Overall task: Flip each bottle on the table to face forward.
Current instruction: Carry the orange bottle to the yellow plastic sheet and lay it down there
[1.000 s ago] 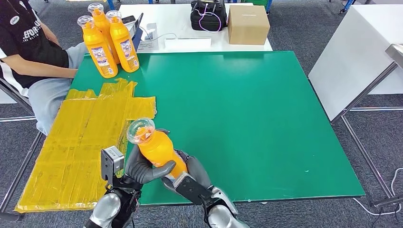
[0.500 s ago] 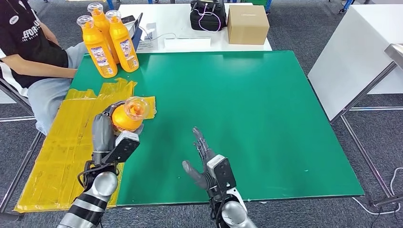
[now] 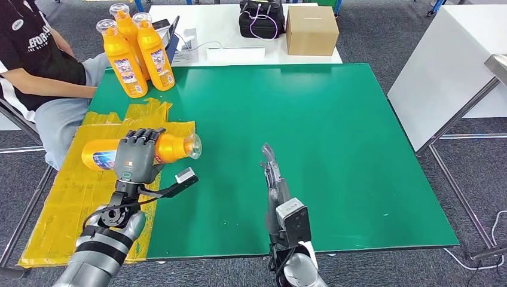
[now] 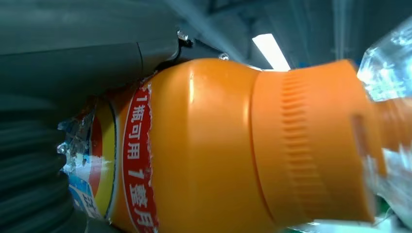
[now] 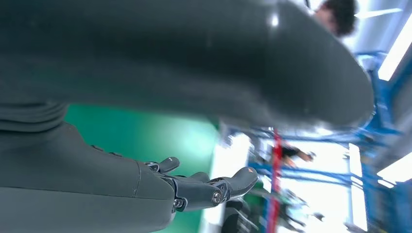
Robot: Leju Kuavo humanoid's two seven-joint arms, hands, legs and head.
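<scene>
**A:** Orange plastic is filling the left wrist view. Which bottle is that?

**B:** It is the lying bottle, the one the left hand is gripping. In the head view it is lying on its side over the yellow sheet, with its clear cap pointing toward the middle of the green table and its base pointing toward the table's left edge.

**A:** How are the fingers sitting?

**B:** The left hand's fingers are wrapping over the top of the bottle's body, clamped on it. The right hand is holding nothing; its fingers are stretching out straight, close together, pointing toward the table's far edge.

**A:** Where is the right hand relative to the table?

**B:** It is hovering over the near part of the green surface, well apart from the lying bottle. Bare green is spreading from it to the table's right edge and far edge.

**A:** And the other bottles?

**B:** Three upright bottles are standing together at the table's far left corner, well apart from the one being held. A person is sitting just beyond that corner, beside the left edge.

**A:** Anything past the far edge?

**B:** A white table is butting against it, carrying a cardboard box and a black bag. The yellow sheet is overhanging the green table's left edge.
</scene>
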